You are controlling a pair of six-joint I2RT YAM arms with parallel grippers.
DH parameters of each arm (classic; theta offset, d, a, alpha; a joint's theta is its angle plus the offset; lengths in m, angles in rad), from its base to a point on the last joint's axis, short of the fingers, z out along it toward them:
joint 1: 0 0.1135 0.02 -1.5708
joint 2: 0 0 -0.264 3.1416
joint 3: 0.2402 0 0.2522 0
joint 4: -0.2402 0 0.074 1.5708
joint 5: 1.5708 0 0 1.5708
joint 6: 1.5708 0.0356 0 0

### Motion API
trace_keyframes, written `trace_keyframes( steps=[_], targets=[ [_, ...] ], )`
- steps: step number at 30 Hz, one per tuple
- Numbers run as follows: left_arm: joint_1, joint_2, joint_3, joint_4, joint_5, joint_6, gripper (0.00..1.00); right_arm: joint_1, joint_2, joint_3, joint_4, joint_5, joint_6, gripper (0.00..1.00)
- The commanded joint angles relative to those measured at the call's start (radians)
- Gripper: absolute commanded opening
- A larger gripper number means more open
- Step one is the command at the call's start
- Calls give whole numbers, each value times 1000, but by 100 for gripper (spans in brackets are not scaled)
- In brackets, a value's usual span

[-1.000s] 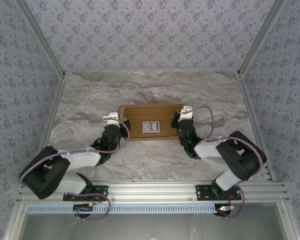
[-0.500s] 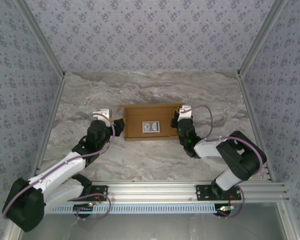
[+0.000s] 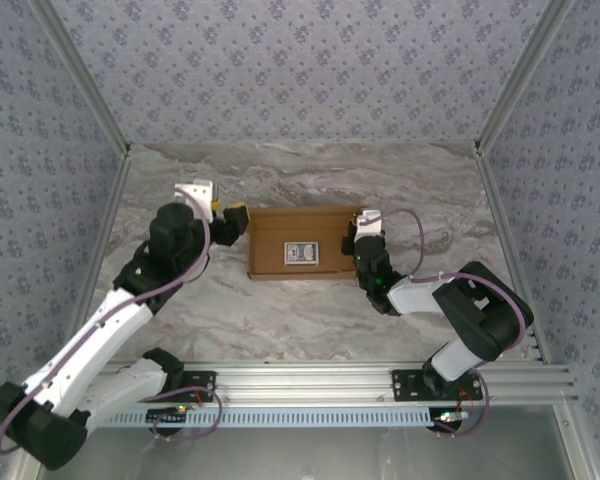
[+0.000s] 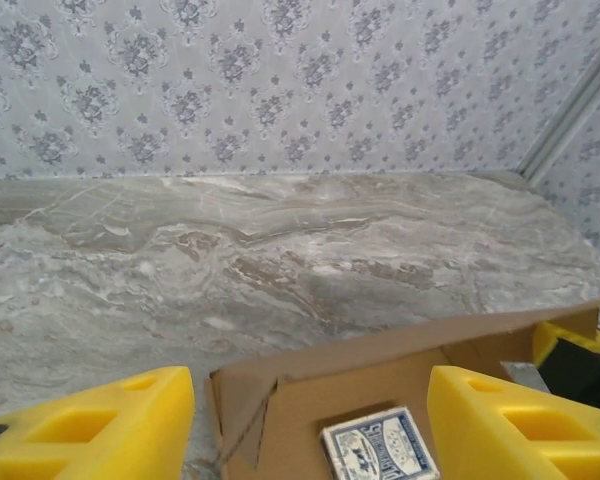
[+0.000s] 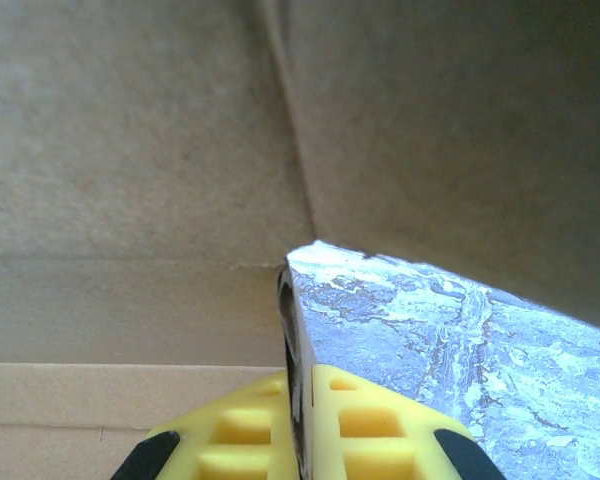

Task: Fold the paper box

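Note:
The paper box is a shallow brown cardboard tray in the middle of the marble table, with a small blue patterned card lying inside it. My left gripper hangs open just off the box's left end, touching nothing. In the left wrist view its yellow fingers stand wide apart, and between them I see the box's left corner and the card. My right gripper is shut on the box's right wall. In the right wrist view the wall's thin cardboard edge is pinched in my right gripper.
Patterned walls enclose the marble table at the back and on both sides. An aluminium rail carrying both arm bases runs along the near edge. Bare marble lies behind and in front of the box.
My left arm has drawn back from the box's left end, swinging left and away from the base, and its jaws have widened. The right gripper has kept its hold on the right wall.

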Motion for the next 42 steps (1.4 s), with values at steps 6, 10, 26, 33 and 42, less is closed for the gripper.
trace_keyframes(
  steps=[6, 10, 26, 33, 42],
  targets=[
    [20, 380, 408, -323, 14, 126, 65, -4, 14, 2, -67, 3, -5, 8],
    [22, 507, 533, -413, 73, 152, 65, -5, 20, 2, -62, 5, 0, 8],
    [22, 617, 552, -522, 193, 183, 64, -7, 14, 7, -79, 9, -8, 11],
    [21, 610, 498, -504, 216, 170, 63, 5, -22, -3, -106, 17, -16, 22],
    [12, 604, 444, -456, 223, 159, 62, 37, -117, -42, -167, 38, -7, 42]
  ],
)
